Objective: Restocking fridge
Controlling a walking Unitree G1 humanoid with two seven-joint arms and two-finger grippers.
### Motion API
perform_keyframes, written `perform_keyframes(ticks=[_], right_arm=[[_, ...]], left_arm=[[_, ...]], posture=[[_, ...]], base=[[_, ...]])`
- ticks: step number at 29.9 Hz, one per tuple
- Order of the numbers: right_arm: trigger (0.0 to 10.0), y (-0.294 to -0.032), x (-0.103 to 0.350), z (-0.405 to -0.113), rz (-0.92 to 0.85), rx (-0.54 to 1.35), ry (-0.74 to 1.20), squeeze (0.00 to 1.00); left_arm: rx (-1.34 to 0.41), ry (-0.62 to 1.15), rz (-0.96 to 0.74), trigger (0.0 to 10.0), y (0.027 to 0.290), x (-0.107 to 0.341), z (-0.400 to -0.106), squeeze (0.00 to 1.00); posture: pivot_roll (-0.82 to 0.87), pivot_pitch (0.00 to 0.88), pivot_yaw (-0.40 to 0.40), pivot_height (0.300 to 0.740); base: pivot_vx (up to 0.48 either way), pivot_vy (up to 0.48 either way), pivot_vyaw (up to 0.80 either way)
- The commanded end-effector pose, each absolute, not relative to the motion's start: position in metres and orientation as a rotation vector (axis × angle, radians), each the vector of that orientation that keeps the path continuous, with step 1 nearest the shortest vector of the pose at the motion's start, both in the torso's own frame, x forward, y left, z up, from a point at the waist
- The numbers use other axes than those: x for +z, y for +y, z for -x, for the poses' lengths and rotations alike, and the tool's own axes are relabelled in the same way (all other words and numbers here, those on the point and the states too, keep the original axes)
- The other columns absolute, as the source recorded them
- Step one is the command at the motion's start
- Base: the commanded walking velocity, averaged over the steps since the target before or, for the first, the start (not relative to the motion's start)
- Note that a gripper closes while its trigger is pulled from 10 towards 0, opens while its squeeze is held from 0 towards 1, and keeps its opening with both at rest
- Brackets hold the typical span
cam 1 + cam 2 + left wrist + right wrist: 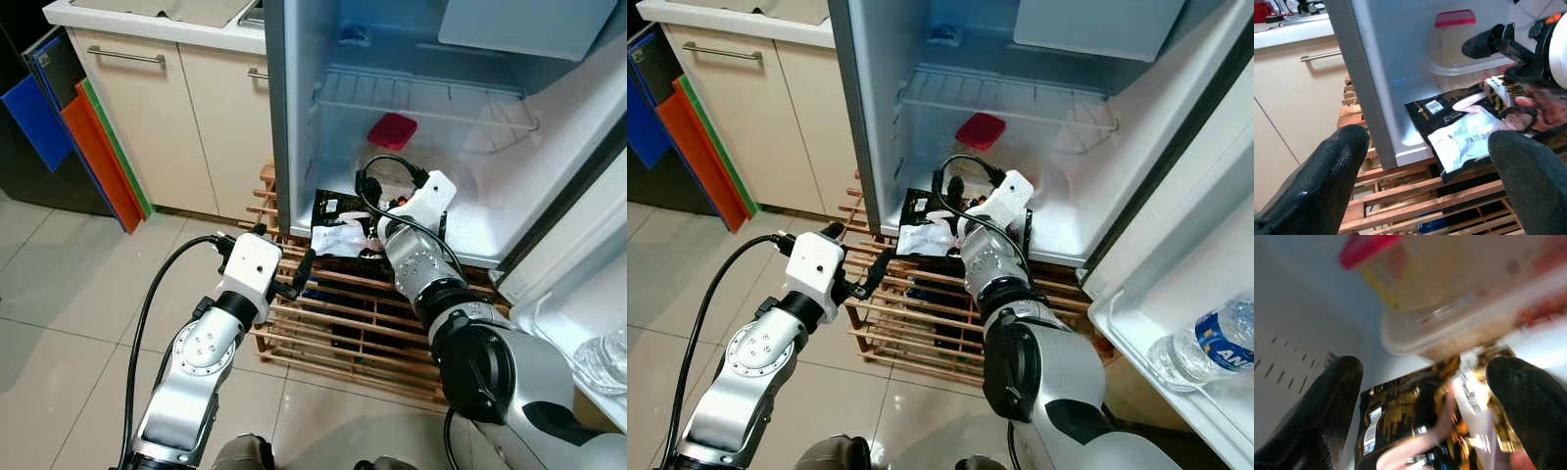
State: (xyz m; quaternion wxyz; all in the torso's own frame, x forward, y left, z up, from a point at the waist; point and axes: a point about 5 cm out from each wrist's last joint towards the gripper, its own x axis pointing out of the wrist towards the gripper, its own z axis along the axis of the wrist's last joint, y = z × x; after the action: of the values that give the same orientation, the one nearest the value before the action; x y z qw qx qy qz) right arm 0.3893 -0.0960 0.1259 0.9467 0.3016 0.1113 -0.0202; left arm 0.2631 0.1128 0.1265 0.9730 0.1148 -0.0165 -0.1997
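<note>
1. Pale floor tiles (69, 294) are seen before cream kitchen cabinets (167, 127), and a small fridge (294, 108) with its door swung open is set on a wooden slatted pallet (343, 323).
2. Coloured boards (98, 157) in blue, orange and green are leaned against the cabinet side, to the left of the fridge.
3. A wire shelf (421, 98) is fitted inside the fridge, and a clear container with a red lid (392, 130) is placed on a larger clear container below it.
4. A black, white and gold food packet (1469, 132) is laid flat at the front edge of the fridge floor, with its near end overhanging the pallet.
5. The right pincer (1425, 391) is held just over the packet, inside the mouth of the fridge, with its fingers spread wide to either side of it; no pinching of the packet is seen.
6. The left pincer (1430, 166) is held above the pallet, just outside the fridge's left wall, and is pointed toward the packet; its fingers are also spread apart and nothing is held between them.
7. A plastic water bottle (1205, 343) is lain in the door shelf (1136, 343) at the right.
</note>
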Motion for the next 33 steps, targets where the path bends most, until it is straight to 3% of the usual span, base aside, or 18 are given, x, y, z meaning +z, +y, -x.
perform_keyframes(ticks=[1,2,10,14,17,24,27,33], right_arm=[[10.0,-0.095,0.144,-0.395,-0.523,-0.019,0.147,1.0],[10.0,-0.094,0.147,-0.396,-0.467,-0.009,0.116,0.0],[10.0,-0.091,0.158,-0.394,-0.227,0.041,-0.027,0.0],[10.0,-0.096,0.169,-0.385,-0.033,0.02,-0.214,0.0],[10.0,-0.101,0.165,-0.377,0.039,0.007,-0.262,0.0],[10.0,-0.143,0.1,-0.322,0.175,-0.056,-0.177,0.0],[10.0,-0.157,0.082,-0.289,0.168,0.01,-0.182,0.0],[10.0,-0.178,0.068,-0.278,0.197,-0.056,-0.092,0.0]], left_arm=[[-0.405,-0.02,-0.238,10.0,0.111,0.124,-0.264,0.0],[-0.404,-0.02,-0.238,10.0,0.111,0.124,-0.264,0.0],[-0.399,-0.011,-0.224,10.0,0.106,0.122,-0.269,0.0],[-0.319,0.063,-0.037,10.0,0.104,0.116,-0.275,0.0],[-0.31,0.077,-0.03,10.0,0.104,0.112,-0.277,0.0],[-0.325,0.005,-0.185,10.0,0.114,0.113,-0.288,0.0],[-0.331,-0.009,-0.231,10.0,0.116,0.109,-0.288,0.0],[-0.385,-0.054,-0.195,10.0,0.107,0.113,-0.291,0.0]], posture=[[0.15,0.086,-0.034,0.74],[0.15,0.085,-0.034,0.74],[0.13,0.074,-0.043,0.74],[0.11,0.056,-0.057,0.74],[0.1,0.047,-0.063,0.74],[0.04,0.004,-0.066,0.74],[0.01,0.0,-0.051,0.74],[-0.01,0.0,-0.031,0.74]], base=[[0.0,0.0,0.0],[0.0,0.0,0.0],[0.0,0.0,0.0],[0.0,0.0,0.0],[0.0,0.0,0.0],[0.0,0.0,0.0],[0.0,0.0,0.0],[0.061,0.0,0.0]])
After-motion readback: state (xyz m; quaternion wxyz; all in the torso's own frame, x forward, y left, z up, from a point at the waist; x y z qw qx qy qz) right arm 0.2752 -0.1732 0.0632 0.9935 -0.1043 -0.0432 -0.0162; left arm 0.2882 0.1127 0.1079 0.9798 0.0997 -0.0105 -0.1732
